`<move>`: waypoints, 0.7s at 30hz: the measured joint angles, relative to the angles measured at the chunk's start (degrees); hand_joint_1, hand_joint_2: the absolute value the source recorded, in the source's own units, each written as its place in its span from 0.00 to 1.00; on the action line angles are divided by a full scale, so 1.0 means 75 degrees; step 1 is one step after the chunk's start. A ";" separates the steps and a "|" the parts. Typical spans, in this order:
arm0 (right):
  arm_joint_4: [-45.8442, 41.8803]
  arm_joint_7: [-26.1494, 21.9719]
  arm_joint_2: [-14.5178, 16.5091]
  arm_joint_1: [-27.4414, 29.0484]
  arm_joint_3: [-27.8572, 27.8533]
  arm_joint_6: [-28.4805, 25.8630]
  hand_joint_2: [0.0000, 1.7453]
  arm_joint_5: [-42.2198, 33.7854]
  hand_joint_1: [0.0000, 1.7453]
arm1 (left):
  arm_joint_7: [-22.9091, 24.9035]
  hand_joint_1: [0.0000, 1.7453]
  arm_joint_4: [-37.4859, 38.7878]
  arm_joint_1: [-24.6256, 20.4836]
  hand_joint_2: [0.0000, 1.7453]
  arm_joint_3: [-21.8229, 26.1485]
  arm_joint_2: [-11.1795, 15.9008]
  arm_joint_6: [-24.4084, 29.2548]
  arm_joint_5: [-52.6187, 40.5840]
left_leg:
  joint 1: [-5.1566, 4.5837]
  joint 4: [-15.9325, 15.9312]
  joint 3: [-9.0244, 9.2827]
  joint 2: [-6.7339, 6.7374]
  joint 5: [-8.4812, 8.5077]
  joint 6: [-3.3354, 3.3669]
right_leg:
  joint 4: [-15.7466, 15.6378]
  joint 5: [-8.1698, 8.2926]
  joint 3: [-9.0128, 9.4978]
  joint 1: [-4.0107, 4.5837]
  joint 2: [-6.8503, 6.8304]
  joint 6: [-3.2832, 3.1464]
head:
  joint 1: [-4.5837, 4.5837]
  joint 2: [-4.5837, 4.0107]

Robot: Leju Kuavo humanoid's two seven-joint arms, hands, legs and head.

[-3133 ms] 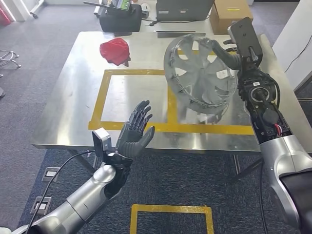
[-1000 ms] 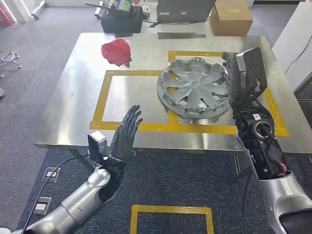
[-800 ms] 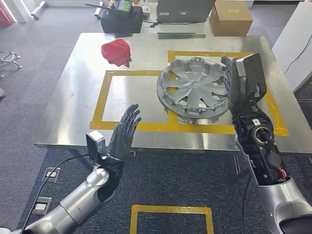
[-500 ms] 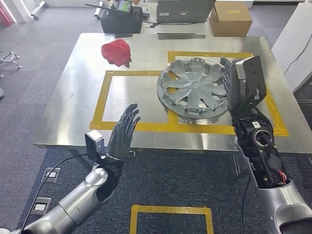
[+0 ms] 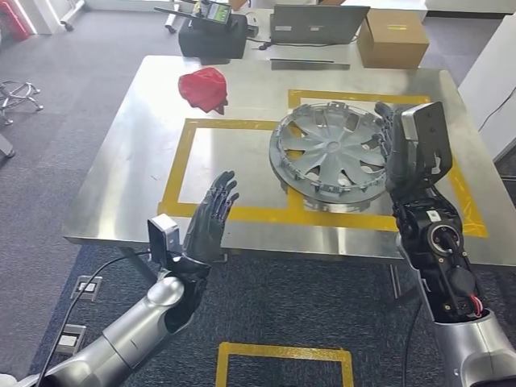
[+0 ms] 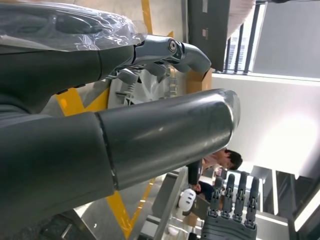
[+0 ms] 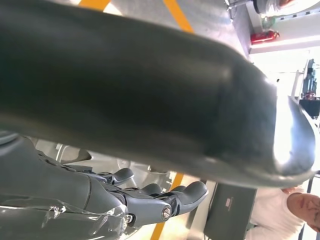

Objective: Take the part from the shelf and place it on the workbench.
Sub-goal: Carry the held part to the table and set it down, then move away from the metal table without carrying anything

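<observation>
A silver hubcap lies flat, spoked face up, on the steel workbench, straddling the yellow tape line between two marked boxes. The robot's right hand stands just beside its right rim, fingers loosely extended and gripping nothing; whether a fingertip touches the rim cannot be told from above (the wrist camera housing hides part of the hand). The left hand hangs open at the near edge, fingers spread, well apart from the part.

The placing looks essentially done, so the step in hand is judged to be the release and withdrawal. Done well, the right hand lifts straight away from the rim without dragging it, since a light plastic disc should slide easily on polished steel.

As a round disc, the hubcap has no long axis in plan; its axis of symmetry points straight up from the table. A red cloth lies far behind, out of play.
</observation>
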 joint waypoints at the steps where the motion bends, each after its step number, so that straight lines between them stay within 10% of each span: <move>1: -0.0011 -0.0002 0.0000 0.0000 -0.0009 0.0000 0.00 0.0000 0.00 | 0.0001 0.00 -0.0004 -0.0001 0.00 0.0000 -0.0005 0.0000 0.0000 | 0.0000 0.0018 0.0010 -0.0003 -0.0012 -0.0019 | -0.0600 0.0289 0.0265 0.0002 0.0000 -0.0026 | 0.0026 0.0001; 4: -0.0039 -0.0007 0.0002 0.0003 -0.0037 0.0002 0.00 0.0000 0.00 | 0.0015 0.00 -0.0013 -0.0010 0.00 0.0000 -0.0015 0.0000 -0.0002 | -0.0022 0.0053 0.0005 -0.0013 -0.0016 -0.0105 | -0.1729 0.0671 0.0789 0.0054 0.0017 -0.0123 | 0.0050 0.0001; 8: -0.0068 -0.0007 0.0003 0.0019 -0.0049 0.0010 0.00 0.0000 0.00 | 0.0025 0.00 -0.0027 -0.0016 0.00 0.0000 -0.0009 0.0001 -0.0004 | -0.0025 0.0190 -0.0067 -0.0003 -0.0138 -0.0276 | -0.1833 0.0786 0.0876 0.0022 0.0019 -0.0308 | -0.0006 0.0001; 13: -0.0096 -0.0004 0.0003 0.0077 -0.0068 0.0017 0.00 0.0002 0.00 | 0.0044 0.00 -0.0034 0.0030 0.00 0.0000 0.0003 0.0003 -0.0006 | 0.0127 0.2385 -0.0959 0.0028 -0.1264 -0.0494 | -0.1870 0.0921 0.0781 -0.0022 -0.0014 -0.0391 | -0.0176 0.0000; 15: -0.0111 0.0001 0.0003 0.0141 -0.0090 0.0021 0.00 0.0008 0.00 | 0.0066 0.00 -0.0037 0.0048 0.00 0.0000 0.0003 0.0003 -0.0005 | 0.0179 0.2054 -0.0708 0.0038 -0.1040 -0.0528 | -0.1859 0.0948 0.0745 -0.0045 -0.0013 -0.0361 | -0.0231 0.0001; 18: -0.0182 0.0007 0.0001 0.0180 -0.0142 0.0022 0.00 0.0018 0.00 | 0.0082 0.00 -0.0057 0.0022 0.00 0.0000 -0.0002 0.0003 -0.0002 | 0.0202 0.0450 0.0209 0.0042 -0.0481 -0.0507 | -0.1803 0.0964 0.0685 -0.0046 -0.0006 -0.0271 | -0.0314 0.0001; 21: -0.0224 0.0031 0.0000 0.0199 -0.0184 0.0022 0.00 0.0045 0.00 | 0.0089 0.00 -0.0066 0.0012 0.00 -0.0002 -0.0012 0.0003 0.0000 | 0.0169 0.0115 0.0358 0.0030 -0.0378 -0.0387 | -0.1793 0.1021 0.0630 -0.0040 0.0013 -0.0120 | -0.0287 0.0000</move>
